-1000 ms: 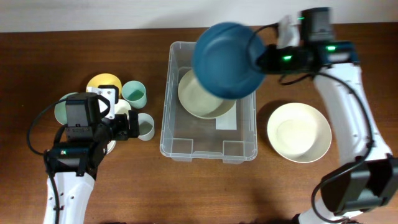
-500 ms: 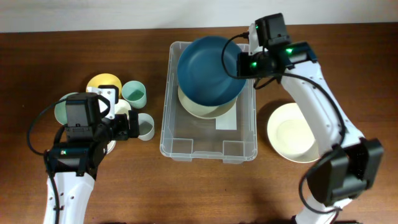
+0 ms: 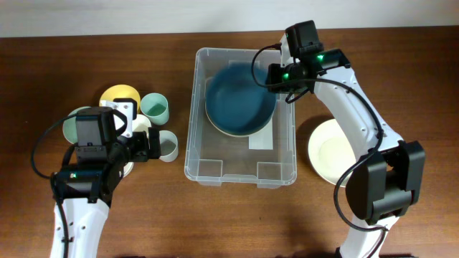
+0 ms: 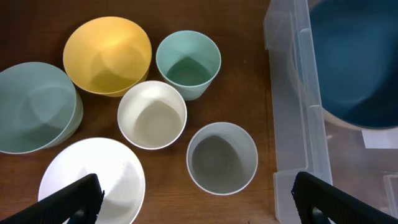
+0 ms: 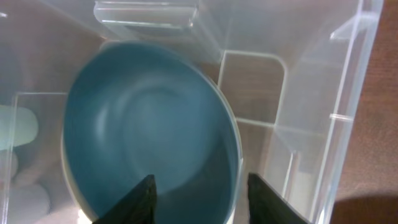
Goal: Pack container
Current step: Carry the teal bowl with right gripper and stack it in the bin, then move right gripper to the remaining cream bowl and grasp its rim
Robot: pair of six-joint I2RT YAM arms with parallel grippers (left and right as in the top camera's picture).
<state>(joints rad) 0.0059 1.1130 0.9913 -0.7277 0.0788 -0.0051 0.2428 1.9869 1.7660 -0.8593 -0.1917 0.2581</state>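
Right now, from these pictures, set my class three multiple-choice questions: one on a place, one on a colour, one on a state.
1. Where is the blue bowl?
A. On the table, left of the container
B. In the air
C. In the container, nested in another bowl

2. What colour is the lone bowl to the right of the container?
A. Cream
B. Yellow
C. Blue

3. How is the left gripper?
A. Shut on a cup
B. Open, holding nothing
C. Shut on a bowl

Answers: 1 C, it lies within the container's walls; 2 A, it looks pale cream from overhead; 3 B, its fingers are far apart and grip nothing.
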